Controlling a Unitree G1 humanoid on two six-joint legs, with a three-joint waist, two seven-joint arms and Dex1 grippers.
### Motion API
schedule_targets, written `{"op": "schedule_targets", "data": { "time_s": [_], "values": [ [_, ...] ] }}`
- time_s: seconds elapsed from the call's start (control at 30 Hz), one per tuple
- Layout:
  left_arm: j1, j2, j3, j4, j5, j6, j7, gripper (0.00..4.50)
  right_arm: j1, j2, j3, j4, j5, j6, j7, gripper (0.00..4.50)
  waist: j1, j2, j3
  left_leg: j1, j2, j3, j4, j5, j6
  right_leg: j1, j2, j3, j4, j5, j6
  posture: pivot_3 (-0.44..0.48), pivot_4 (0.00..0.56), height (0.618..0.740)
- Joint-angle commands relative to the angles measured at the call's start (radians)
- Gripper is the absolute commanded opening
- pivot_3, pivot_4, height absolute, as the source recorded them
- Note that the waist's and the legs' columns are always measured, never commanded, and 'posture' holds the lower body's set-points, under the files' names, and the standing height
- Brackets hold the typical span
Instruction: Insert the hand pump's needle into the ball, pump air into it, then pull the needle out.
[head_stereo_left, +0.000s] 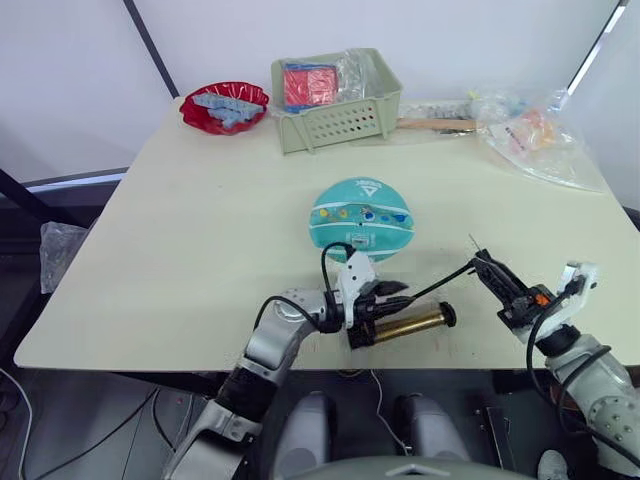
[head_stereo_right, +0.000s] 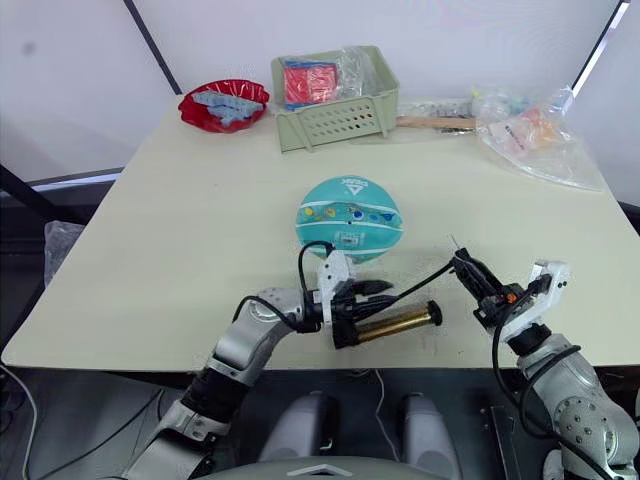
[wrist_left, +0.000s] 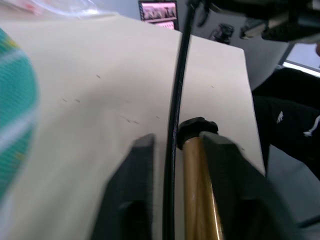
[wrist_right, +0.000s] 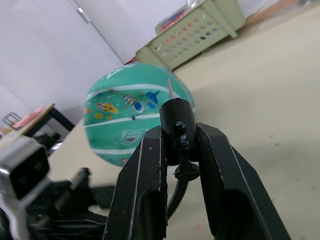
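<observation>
step: needle insertion not begun | right hand (wrist_right: 179, 150) clamped on needle (wrist_right: 170, 89) fitting, near ball (head_stereo_left: 360, 218) | left hand (head_stereo_left: 380, 300) opening around hose, above hand pump (head_stereo_left: 405, 325) barrel | next: aim needle at ball's valve

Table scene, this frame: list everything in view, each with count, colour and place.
ball: one, teal with white seams, table centre.
hand pump: one, gold barrel, black ends, lying near the front edge, thin black hose running to the right.
needle: one, thin metal pin in a black fitting, aimed at the ball, not yet in.
basket: one, pale green, far side, red item inside.
bowl: one, red, far left, bluish contents.
plastic bags: clear, far right corner.
table: one, cream.
left gripper: jaws partly open around the hose, above the pump barrel.
right gripper: jaws clamped on the needle fitting.
</observation>
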Motion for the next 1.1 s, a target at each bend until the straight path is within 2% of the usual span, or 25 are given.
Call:
{"op": "schedule_targets", "data": {
  "time_s": [0.03,0.1,0.17,0.43,0.63,0.83,1.1],
  "values": [
    [-0.016,0.013,0.027,-0.044,-0.029,-0.014,-0.02,3.15,0.003,-0.021,-0.01,-0.059,-0.036,-0.048,0.029,0.36,0.0,0.0,0.0,0.0,0.0,0.0,0.0,0.0,0.0,0.0,0.0,0.0,0.0,0.0,0.0,0.0,0.15,0.738],
    [-0.022,0.027,0.039,-0.055,-0.036,-0.018,-0.027,4.11,0.003,-0.042,-0.008,-0.066,-0.069,-0.06,0.04,0.36,0.0,0.0,0.0,0.0,0.0,0.0,0.0,0.0,0.0,0.0,0.0,0.0,0.0,0.0,0.0,0.0,0.15,0.738],
    [-0.027,0.042,0.057,-0.069,-0.044,-0.02,-0.032,4.43,0.004,-0.068,-0.004,-0.076,-0.106,-0.069,0.056,0.36,0.0,0.0,0.0,0.0,0.0,0.0,0.0,0.0,0.0,0.0,0.0,0.0,0.0,0.0,0.0,0.0,0.15,0.738],
    [-0.069,0.11,0.161,-0.112,-0.079,-0.036,-0.03,4.43,0.018,-0.191,0.011,-0.106,-0.27,-0.149,0.158,0.36,0.001,0.0,0.0,0.0,0.0,0.0,0.0,0.0,0.0,0.0,0.0,0.0,0.0,0.0,0.0,0.0,0.15,0.738],
    [-0.152,0.169,0.232,-0.082,-0.08,-0.052,-0.024,4.43,0.027,-0.248,-0.013,-0.126,-0.29,-0.163,0.207,0.36,0.001,-0.001,0.001,0.0,0.0,0.0,0.0,0.0,0.0,0.0,0.0,-0.001,0.0,0.0,0.0,0.0,0.15,0.738],
    [-0.286,0.252,0.254,0.047,-0.019,-0.074,-0.031,4.43,0.04,-0.299,-0.041,-0.134,-0.288,-0.155,0.254,0.36,0.002,-0.002,0.001,0.0,0.0,0.0,0.0,0.0,0.0,0.0,0.0,-0.001,0.0,0.0,0.0,0.0,0.15,0.738],
    [-0.414,0.304,0.23,0.203,0.025,-0.105,-0.091,4.43,0.043,-0.312,-0.022,-0.126,-0.343,-0.217,0.301,0.36,0.001,-0.003,0.002,0.0,0.0,0.0,0.0,0.0,0.0,0.0,0.0,-0.001,-0.001,0.001,0.001,0.0,0.15,0.738]
  ]
}}
